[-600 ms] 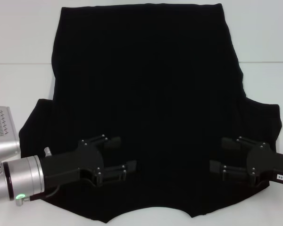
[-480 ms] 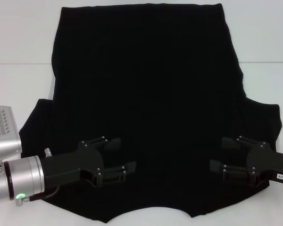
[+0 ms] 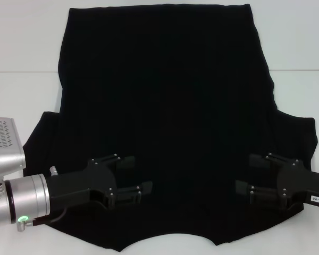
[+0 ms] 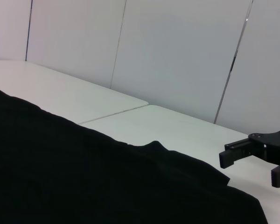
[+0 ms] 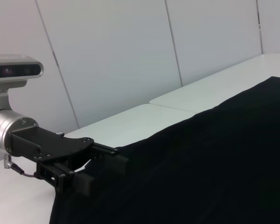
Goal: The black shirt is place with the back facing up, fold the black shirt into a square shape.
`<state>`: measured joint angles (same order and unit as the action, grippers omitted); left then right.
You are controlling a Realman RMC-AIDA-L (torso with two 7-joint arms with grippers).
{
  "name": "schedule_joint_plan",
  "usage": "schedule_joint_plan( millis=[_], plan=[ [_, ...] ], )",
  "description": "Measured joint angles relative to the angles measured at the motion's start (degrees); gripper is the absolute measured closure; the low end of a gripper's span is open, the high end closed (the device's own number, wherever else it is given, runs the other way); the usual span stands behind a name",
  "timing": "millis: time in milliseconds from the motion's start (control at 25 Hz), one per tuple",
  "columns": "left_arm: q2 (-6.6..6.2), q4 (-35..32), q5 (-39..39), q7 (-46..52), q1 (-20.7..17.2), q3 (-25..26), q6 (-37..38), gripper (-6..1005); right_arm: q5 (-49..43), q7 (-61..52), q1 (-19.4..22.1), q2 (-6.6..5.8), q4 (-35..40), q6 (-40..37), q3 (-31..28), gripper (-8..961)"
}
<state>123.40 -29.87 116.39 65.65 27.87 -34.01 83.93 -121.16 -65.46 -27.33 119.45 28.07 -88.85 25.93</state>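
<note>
The black shirt (image 3: 165, 95) lies spread flat on the white table (image 3: 21, 53), plain side up, with its sleeves and neckline toward me and its hem at the far edge. My left gripper (image 3: 134, 175) hovers open over the near left shoulder area. My right gripper (image 3: 251, 174) is open over the near right shoulder area, facing the left one. In the left wrist view the shirt (image 4: 84, 177) fills the foreground and the right gripper (image 4: 256, 167) shows beyond it. The right wrist view holds the shirt (image 5: 200, 163) and the open left gripper (image 5: 100, 168) at its edge.
The white table carries a seam line (image 3: 16, 71) running across it behind the shirt. Pale wall panels (image 4: 177, 56) stand behind the table. A silver camera housing (image 3: 5, 146) sits on my left arm at the near left.
The left gripper's fingers are as far apart as before, but the arm has shifted a touch. The right gripper and the shirt look unchanged.
</note>
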Motion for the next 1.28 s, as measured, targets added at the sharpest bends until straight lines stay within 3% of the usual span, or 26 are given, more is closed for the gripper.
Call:
schedule_joint_plan(
  millis=[240,400,600,760,960,1120,1280],
  plan=[
    [-0.16,0.0,-2.2,2.5,0.0,2.7,0.4,187,1.7,-3.5,-0.2,-0.09,0.0,0.1,-1.9,56],
    [-1.52,-0.3,-5.0,14.4,0.4,7.9,0.0,188,5.8,-17.8,-1.6,-1.11,0.5,3.9,-4.5,56],
    [-4.45,-4.0,-3.1,38.1,1.2,9.7,-0.2,188,6.0,-40.7,-5.1,-5.11,0.7,10.4,-4.2,56],
    [-5.73,-8.6,0.5,55.6,0.7,10.0,0.3,196,5.8,-55.0,-7.1,-8.11,1.7,13.4,-2.5,56],
    [-7.44,-12.9,9.0,68.8,0.2,13.9,3.2,205,5.8,-66.4,-9.1,-12.68,3.9,12.6,1.7,56],
    [-8.24,-14.6,13.8,71.0,0.2,18.7,5.7,213,5.9,-69.9,-9.4,-13.69,5.4,12.3,4.7,56],
    [-8.64,-15.4,16.4,71.5,0.0,21.1,6.2,286,5.9,-72.3,-9.5,-14.54,5.9,11.4,5.8,56]
  ],
)
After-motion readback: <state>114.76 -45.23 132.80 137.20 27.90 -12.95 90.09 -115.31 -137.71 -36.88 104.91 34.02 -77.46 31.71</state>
